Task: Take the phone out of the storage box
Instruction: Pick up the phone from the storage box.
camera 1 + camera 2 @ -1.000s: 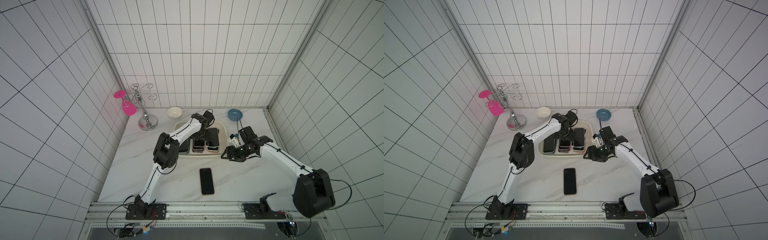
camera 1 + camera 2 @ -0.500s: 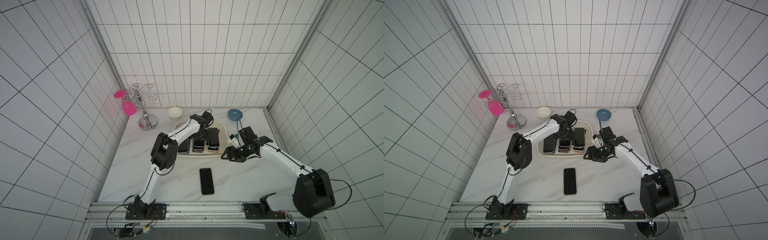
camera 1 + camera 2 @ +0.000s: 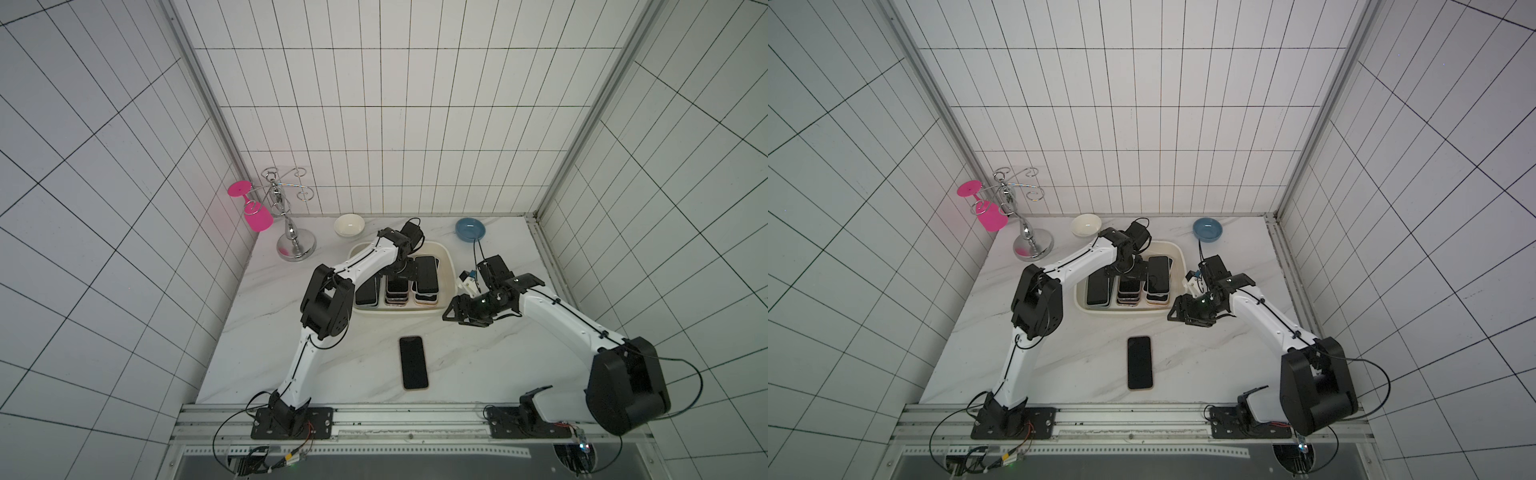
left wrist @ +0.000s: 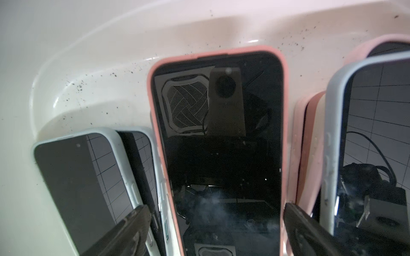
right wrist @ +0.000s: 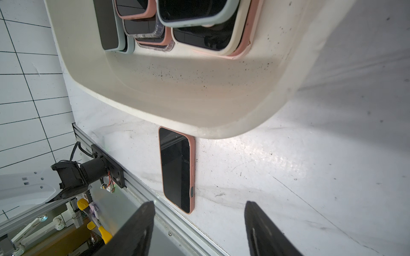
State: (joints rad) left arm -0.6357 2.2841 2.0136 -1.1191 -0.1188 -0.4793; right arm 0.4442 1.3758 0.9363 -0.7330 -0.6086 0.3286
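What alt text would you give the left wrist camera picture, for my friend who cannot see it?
A dark-screened phone in a pink case lies face up in the cream storage box, with the open left gripper straddling it. Phones in pale blue cases lie beside it, and dark specks dot the box wall.

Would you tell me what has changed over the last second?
Barely anything: the left arm's elbow swung slightly to its left, while the open left gripper stays astride the middle phone in the box. Nothing was gripped or released. The right gripper and table phone stayed put.
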